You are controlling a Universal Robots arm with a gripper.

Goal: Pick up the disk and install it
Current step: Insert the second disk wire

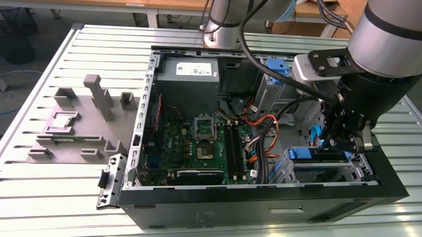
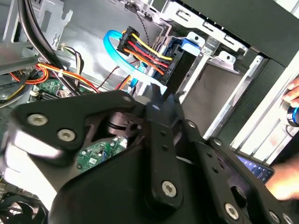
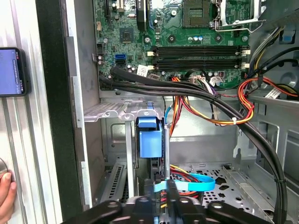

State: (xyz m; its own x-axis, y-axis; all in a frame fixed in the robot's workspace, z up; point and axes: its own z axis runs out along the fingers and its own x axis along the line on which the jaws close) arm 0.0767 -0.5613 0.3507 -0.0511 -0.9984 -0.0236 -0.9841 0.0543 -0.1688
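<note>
1. The disk (image 3: 150, 140) stands on edge in the metal drive cage (image 3: 122, 112) of the computer case (image 1: 264, 207), just ahead of the gripper (image 3: 161, 196), its long axis running straight away from the fingertips toward the motherboard (image 3: 187, 42)
2. The gripper's two fingers are closing at the disk's near edge, not yet gripping its blue bracket
3. Red, yellow and black cables (image 2: 145, 51) plug in beside it
4. A phone (image 3: 11, 71) lies outside the case wall, near a hand (image 3: 5, 193)

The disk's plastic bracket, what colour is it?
Blue; the bracket shows best in the first wrist view.
</note>
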